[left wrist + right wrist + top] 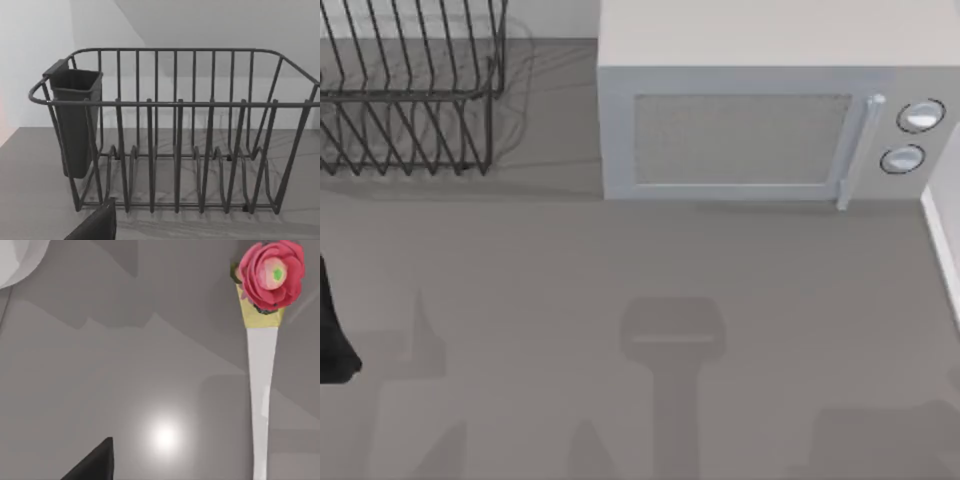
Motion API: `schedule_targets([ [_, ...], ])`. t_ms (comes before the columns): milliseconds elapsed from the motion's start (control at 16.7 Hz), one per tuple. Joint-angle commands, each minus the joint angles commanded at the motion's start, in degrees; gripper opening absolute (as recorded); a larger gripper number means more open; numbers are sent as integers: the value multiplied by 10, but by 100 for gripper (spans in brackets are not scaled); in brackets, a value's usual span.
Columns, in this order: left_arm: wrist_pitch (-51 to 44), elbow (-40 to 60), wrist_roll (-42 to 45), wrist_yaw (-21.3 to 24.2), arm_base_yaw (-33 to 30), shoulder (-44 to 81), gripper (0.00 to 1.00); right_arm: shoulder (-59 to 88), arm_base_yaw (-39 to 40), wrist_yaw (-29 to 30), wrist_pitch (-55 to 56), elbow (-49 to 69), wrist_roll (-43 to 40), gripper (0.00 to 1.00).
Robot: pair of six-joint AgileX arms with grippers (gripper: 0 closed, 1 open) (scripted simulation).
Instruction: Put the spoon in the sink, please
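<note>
Here, from above, the grey table (650,270) carries a wire rack (410,90) at its far left and a white microwave (770,120) at its far middle and right, door shut, two round knobs (920,116) on its right face. At the left edge of the top view, a dark piece of my left arm (332,330) juts in over the table.

My left wrist view looks straight at the rack (175,130), which stands upright on the table with a dark cup (75,120) hung on one end wall. A dark tip of my left gripper (97,225) pokes in at the frame's edge; I cannot tell whether it is open or closed.

My right wrist view looks down on the spoon (263,385). It lies flat on the table, its long pale handle running to the frame's edge. At its other end sits a gold collar topped by a pink rose (271,273) with a green centre. A dark tip of my right gripper (92,462) shows well apart from the spoon, touching nothing; its state I cannot tell either. A curved white thing (20,260) fills one corner of that view; I cannot say what it is.
</note>
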Motion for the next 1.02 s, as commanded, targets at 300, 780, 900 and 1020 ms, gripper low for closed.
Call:
schedule_targets([
  [300,0,0,0,0,0,0,100,0,-12,5,4,34,-48,100],
  [780,0,0,0,0,0,0,100,18,-9,5,44,9,-45,100],
  [900,0,0,0,0,0,0,100,43,-9,5,100,-20,-44,100],
  [1020,0,0,0,0,0,0,100,73,-9,5,169,-54,-44,100],
])
